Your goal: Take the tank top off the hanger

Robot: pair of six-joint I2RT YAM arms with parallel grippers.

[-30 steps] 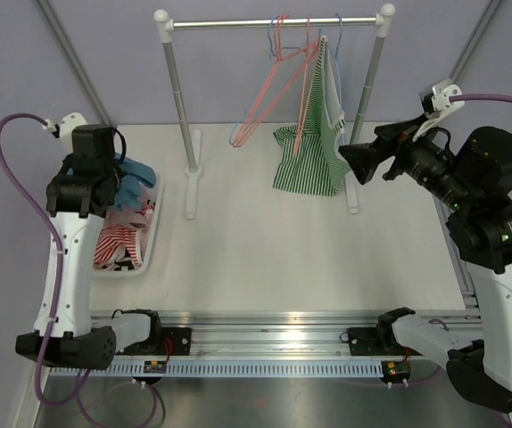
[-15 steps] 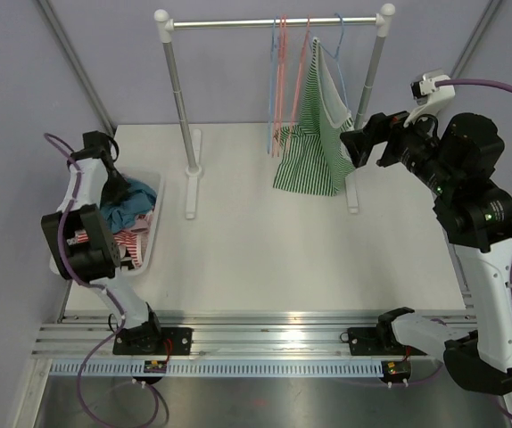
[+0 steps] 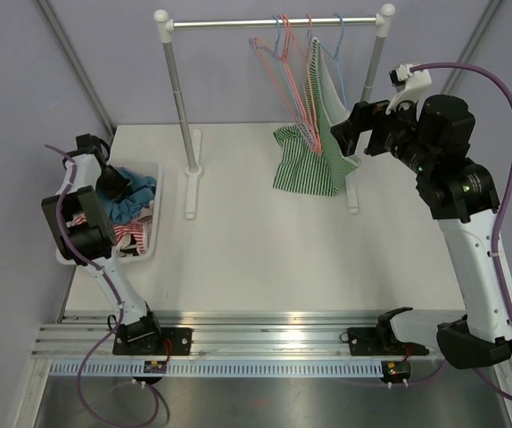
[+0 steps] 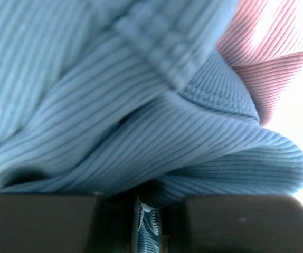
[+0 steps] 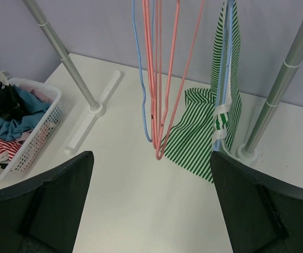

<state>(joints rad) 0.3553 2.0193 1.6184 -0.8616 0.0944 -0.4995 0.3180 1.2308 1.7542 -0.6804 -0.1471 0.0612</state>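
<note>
Basket: a white plastic basket (image 3: 152,217) stands on the tabletop (image 3: 256,250), around the left fingers (image 3: 111,185) and far to the left of the right fingers (image 3: 345,132).
Basket contents: a blue ribbed garment (image 4: 141,105) lies on top, directly against the left fingers. A red-and-white striped garment (image 3: 128,237) lies at the near end of the basket. A pink ribbed cloth (image 4: 270,50) shows beyond the blue one.
Left fingers: they are down in the basket, close together with only a thin gap. A strip of blue cloth sits in this gap. I cannot tell if they pinch it.
Right fingers: spread wide, holding nothing, raised above the tabletop.
Tank top: the green-and-white striped tank top (image 5: 196,137) hangs on a blue hanger (image 5: 226,63) just ahead of the right fingers, toward their right side. Its lower part lies on the tabletop.
Other hangers: bare pink hangers (image 5: 157,79) hang from the rail (image 3: 274,22), ahead of the right fingers and left of the tank top.
Hard to see: cloth fills most of the left wrist view, and the basket walls are not clear there. The right wrist view cuts off the hanger hooks and the rail.
</note>
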